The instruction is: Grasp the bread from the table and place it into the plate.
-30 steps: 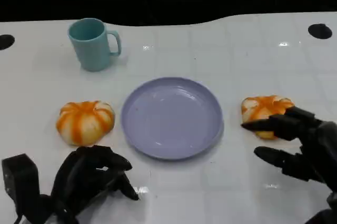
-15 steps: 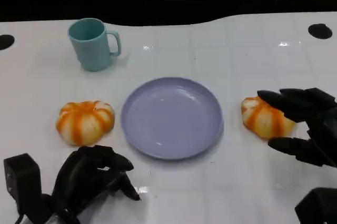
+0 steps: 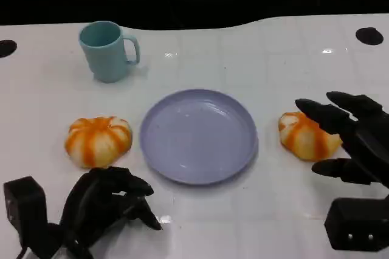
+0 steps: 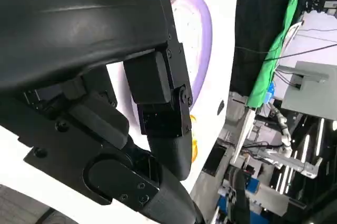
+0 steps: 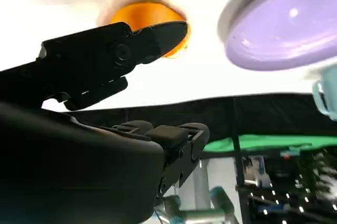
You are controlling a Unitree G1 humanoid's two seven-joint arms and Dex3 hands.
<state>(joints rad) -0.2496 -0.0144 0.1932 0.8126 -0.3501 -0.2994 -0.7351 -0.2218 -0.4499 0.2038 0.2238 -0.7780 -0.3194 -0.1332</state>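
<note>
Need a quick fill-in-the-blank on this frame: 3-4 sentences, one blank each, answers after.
1. The plate lies between two pieces of ____.
2. The teal mug stands on the table with its handle pointing toward the robot's ____ side.
3. The right hand has its fingers spread over the right bread, so this hand is ____.
4. The plate holds ____.

Answers: bread; right; open; nothing

Plate (image 3: 199,135) between two breads (image 3: 98,141).
</note>
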